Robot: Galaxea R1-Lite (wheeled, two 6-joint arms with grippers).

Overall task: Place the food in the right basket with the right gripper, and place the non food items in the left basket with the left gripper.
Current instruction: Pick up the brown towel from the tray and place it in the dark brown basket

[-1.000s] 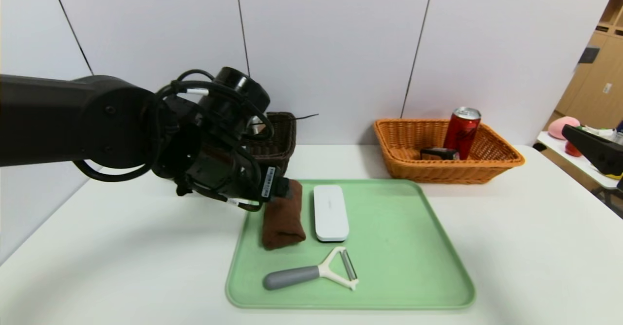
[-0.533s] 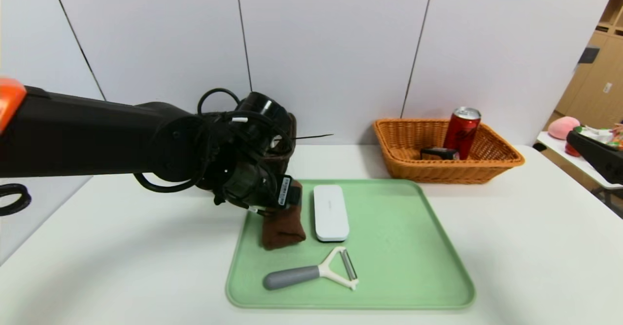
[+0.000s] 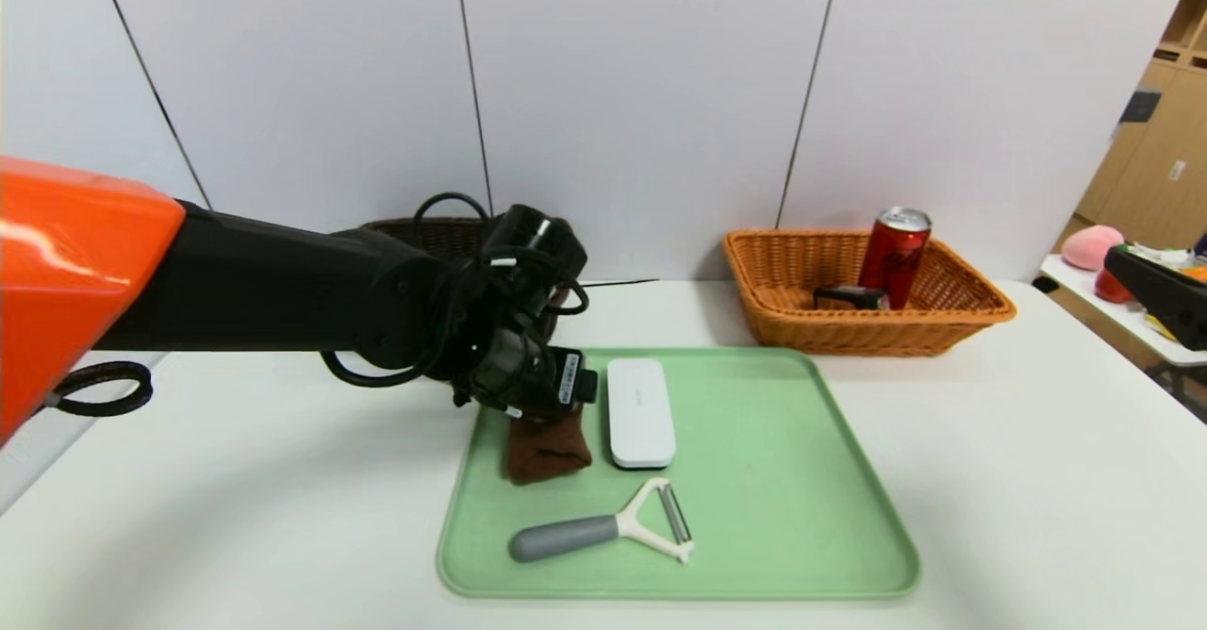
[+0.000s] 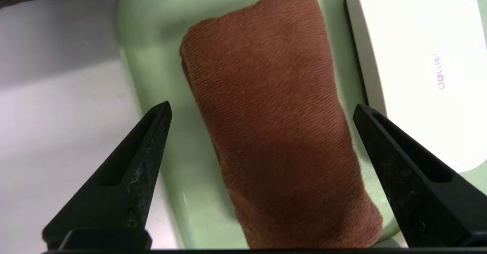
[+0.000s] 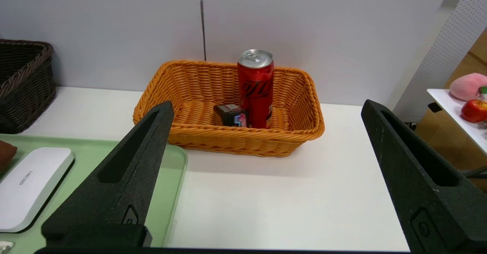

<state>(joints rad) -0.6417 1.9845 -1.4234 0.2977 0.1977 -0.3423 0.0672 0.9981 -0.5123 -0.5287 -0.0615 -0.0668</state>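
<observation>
A folded brown towel lies on the left part of the green tray, beside a white case. A grey-handled peeler lies nearer the tray's front. My left gripper is open and hangs just above the towel, one finger on each side, not touching it. In the head view the left wrist covers the towel's far end. My right gripper is open and empty, parked at the far right.
The orange basket at the back right holds a red can and a small dark box. The dark brown basket stands at the back left, behind my left arm. The white case lies close to one left finger.
My left arm has moved right and down from in front of the dark basket to over the towel's far end. The right arm has hardly moved.
</observation>
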